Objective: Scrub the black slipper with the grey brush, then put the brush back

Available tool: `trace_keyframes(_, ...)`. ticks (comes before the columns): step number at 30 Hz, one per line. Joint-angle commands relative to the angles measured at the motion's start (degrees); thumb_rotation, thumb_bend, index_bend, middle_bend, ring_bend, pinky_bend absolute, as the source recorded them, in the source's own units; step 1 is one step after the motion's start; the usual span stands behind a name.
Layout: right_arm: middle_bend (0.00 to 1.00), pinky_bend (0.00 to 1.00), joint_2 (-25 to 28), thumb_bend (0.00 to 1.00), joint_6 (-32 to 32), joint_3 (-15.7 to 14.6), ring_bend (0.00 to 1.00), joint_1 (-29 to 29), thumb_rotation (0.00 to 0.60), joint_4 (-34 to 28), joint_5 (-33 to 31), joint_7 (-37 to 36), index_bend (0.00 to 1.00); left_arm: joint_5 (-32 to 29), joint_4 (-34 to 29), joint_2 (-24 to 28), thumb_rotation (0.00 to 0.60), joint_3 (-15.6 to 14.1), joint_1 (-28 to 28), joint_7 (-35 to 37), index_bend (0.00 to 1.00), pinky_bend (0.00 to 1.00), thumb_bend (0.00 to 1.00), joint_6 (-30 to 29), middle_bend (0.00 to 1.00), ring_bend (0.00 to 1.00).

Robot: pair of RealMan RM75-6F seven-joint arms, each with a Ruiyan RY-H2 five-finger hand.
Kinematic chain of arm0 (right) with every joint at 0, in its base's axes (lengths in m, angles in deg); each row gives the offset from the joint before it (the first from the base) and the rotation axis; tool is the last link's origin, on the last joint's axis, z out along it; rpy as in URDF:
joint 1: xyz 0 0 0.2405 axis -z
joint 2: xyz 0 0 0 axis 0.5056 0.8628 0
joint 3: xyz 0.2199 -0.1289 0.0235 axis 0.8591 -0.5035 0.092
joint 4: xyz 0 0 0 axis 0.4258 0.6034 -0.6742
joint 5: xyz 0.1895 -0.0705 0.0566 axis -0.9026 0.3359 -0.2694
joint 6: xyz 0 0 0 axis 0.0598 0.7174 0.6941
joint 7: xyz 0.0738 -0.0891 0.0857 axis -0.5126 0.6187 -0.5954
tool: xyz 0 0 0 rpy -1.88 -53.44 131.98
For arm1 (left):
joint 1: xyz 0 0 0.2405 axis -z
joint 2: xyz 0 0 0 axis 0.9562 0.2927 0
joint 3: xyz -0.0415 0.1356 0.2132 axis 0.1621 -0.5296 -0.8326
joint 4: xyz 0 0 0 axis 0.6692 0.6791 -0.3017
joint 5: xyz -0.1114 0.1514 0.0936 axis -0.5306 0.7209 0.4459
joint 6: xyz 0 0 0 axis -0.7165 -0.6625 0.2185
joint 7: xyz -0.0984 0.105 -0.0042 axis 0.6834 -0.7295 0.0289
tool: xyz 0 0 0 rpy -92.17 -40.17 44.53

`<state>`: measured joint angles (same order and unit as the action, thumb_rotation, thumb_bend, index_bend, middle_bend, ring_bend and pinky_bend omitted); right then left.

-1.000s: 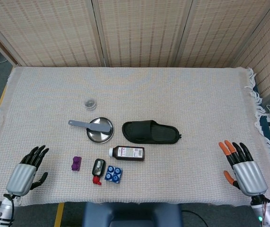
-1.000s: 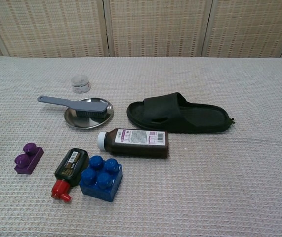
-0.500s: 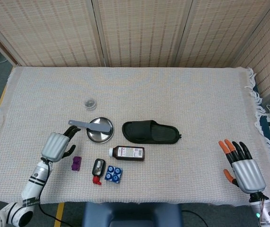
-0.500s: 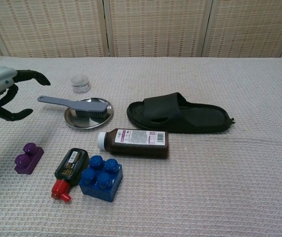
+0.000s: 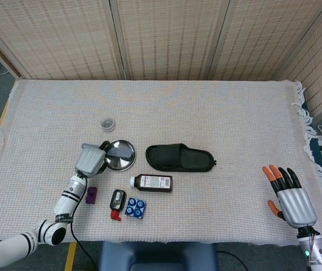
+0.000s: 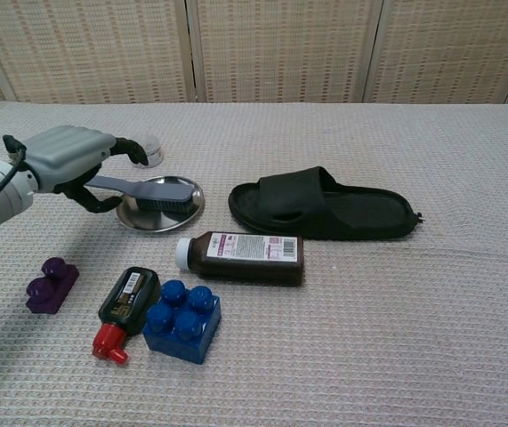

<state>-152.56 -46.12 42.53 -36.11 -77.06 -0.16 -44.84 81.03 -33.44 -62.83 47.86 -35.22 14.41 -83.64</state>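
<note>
The black slipper [image 5: 180,157] [image 6: 325,205] lies flat at mid-table, its toe end to the left. Left of it the grey brush [image 6: 157,193] rests with its bristle head on a round steel plate [image 6: 160,228] [image 5: 121,163]. My left hand [image 5: 90,160] [image 6: 74,160] hovers over the brush handle. In the chest view its fingers arch above the handle and the thumb curls below, with gaps showing, so they are not closed on it. My right hand [image 5: 289,197] is at the near right of the table, fingers spread, holding nothing.
A brown bottle [image 6: 245,258] lies in front of the slipper. Nearer me are a blue brick [image 6: 182,320], a small black bottle with a red cap [image 6: 127,307] and a purple brick [image 6: 51,285]. A small clear jar [image 5: 109,123] stands behind the plate.
My left hand has travelled from the near left edge up and rightwards to the brush handle, its fingers now curving around it. The brush, slipper and right hand have stayed put.
</note>
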Motion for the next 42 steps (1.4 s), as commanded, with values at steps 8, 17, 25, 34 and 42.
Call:
trace_keyframes(8,0.0,0.0,0.0,0.25,0.46,0.04,0.0,-0.2,0.6,-0.04,-0.7,0.17,0.0,-3.86,5.93,-4.55,0.6,-0.25,4.1,-3.22,0.21,1.0,0.38,2.45,0.19,0.8)
trace_keyframes(17,0.0,0.0,0.07,0.25,0.84,-0.02,0.0,-0.41,0.6,-0.01,-1.07,0.06,0.0,-5.29,10.02,-6.36,0.6,-1.06,5.77,-3.12,0.25,1.0,0.38,3.29,0.24,0.81)
trace_keyframes(25,0.0,0.0,-0.01,0.25,0.88,0.01,0.0,-0.5,0.6,-0.07,-1.28,0.29,0.0,-5.77,12.64,-7.76,0.6,-1.51,7.12,-2.74,0.25,1.0,0.38,3.66,0.26,0.81)
trace_keyframes(34,0.0,0.0,-0.04,0.25,1.05,-0.08,0.0,-0.61,0.6,-0.01,-1.46,0.36,0.0,-5.75,13.57,-8.38,0.6,-1.88,7.87,-2.57,0.38,1.0,0.38,2.61,0.43,0.81)
trace_keyframes(42,0.0,0.0,-0.22,0.25,1.25,-0.24,0.0,-0.79,0.6,0.07,-1.3,0.51,0.0,-5.36,12.78,-8.06,0.6,-2.41,7.68,-2.63,0.45,1.0,0.37,0.95,0.51,0.81)
